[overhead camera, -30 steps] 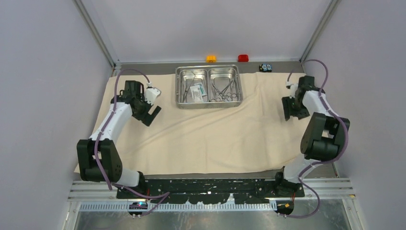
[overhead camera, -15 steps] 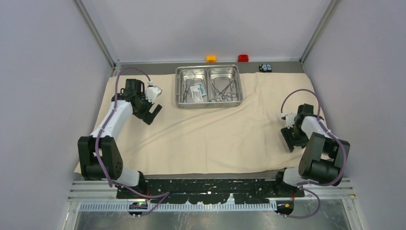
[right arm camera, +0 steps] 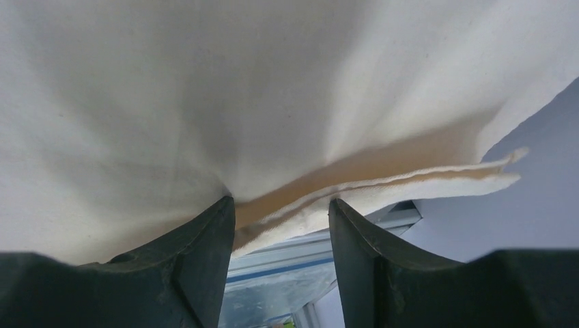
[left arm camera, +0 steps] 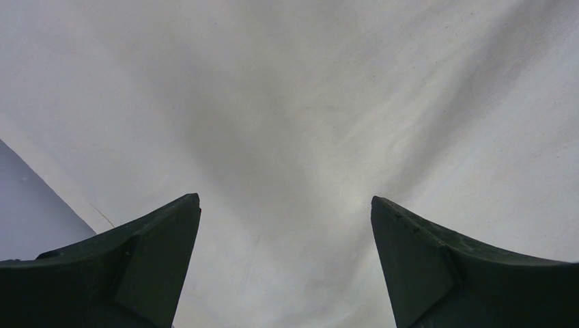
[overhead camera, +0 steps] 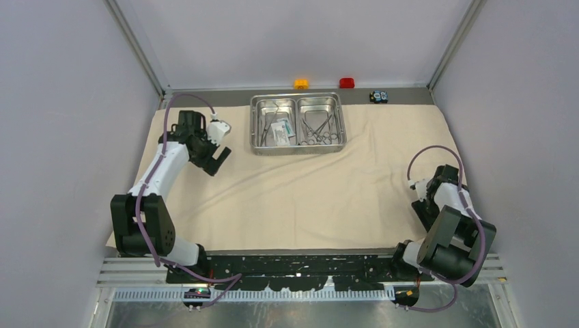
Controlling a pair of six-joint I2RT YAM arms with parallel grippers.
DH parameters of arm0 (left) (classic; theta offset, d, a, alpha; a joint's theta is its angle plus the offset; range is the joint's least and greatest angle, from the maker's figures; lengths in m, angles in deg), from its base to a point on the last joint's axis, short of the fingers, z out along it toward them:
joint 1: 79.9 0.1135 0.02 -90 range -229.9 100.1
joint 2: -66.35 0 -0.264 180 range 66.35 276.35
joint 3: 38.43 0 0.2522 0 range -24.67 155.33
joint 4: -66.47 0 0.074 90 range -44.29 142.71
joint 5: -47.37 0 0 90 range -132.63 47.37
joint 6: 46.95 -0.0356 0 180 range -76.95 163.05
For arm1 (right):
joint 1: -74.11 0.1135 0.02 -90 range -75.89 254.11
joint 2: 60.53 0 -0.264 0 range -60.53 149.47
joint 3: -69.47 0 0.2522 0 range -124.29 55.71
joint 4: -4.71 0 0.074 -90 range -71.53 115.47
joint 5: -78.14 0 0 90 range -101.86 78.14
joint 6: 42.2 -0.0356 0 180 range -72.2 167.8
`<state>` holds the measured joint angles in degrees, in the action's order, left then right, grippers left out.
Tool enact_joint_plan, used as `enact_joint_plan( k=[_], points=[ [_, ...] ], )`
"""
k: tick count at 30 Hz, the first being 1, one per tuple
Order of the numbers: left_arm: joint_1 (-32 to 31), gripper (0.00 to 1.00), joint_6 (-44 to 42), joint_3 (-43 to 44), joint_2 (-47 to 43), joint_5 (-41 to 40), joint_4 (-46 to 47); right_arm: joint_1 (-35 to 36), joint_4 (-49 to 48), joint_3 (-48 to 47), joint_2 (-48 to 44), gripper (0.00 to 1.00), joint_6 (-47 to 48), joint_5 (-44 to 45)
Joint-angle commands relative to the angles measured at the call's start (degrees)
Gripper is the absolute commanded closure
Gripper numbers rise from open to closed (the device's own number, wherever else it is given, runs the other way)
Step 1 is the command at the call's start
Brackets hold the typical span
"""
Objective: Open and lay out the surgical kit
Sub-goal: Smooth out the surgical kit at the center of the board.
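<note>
Cloth (overhead camera: 307, 198): we see it spread flat over the table (overhead camera: 403, 96), with the tray sitting on its far middle part.
Tray (overhead camera: 273, 152): two compartments. The packets (overhead camera: 278, 131) and some straight instruments are in the left one, the ring-handled clamps (overhead camera: 315, 130) in the right. Nothing is laid out yet.
Left tool (overhead camera: 217, 161): just left of the tray and above the cloth, fingers fully spread, holding nothing.
Right tool (right arm camera: 281, 201): well to the right of the tray and nearer us, at the cloth's corner. It is partly open, its fingers either side of the folded edge. We see a gap there, so we read no firm pinch.
Step in hand: we judge the cloth is being straightened before the instruments come out.
Risk, slip: the doubled edge may slide out, or only one layer may get caught, if the fingers close off-centre.
Risk, drag: any pull on this corner could tug the cloth under the tray, shifting it and jumbling the clamps, since the left tool pins nothing down.
</note>
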<state>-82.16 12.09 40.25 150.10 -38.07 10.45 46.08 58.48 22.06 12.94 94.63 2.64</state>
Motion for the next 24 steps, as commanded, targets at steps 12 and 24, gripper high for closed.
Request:
enact_joint_plan(
  k=[12, 24],
  points=[
    [-0.34, 0.01, -5.04, 1.19, 0.64, -3.44, 0.34, -11.47, 10.42, 6.56, -11.36, 0.42, 13.99, 6.89],
    [-0.31, 0.01, -6.80, 0.44, 0.28, -5.90, 0.14, -19.48, 15.94, -3.16, -15.54, 0.40, 15.77, 0.43]
  ],
)
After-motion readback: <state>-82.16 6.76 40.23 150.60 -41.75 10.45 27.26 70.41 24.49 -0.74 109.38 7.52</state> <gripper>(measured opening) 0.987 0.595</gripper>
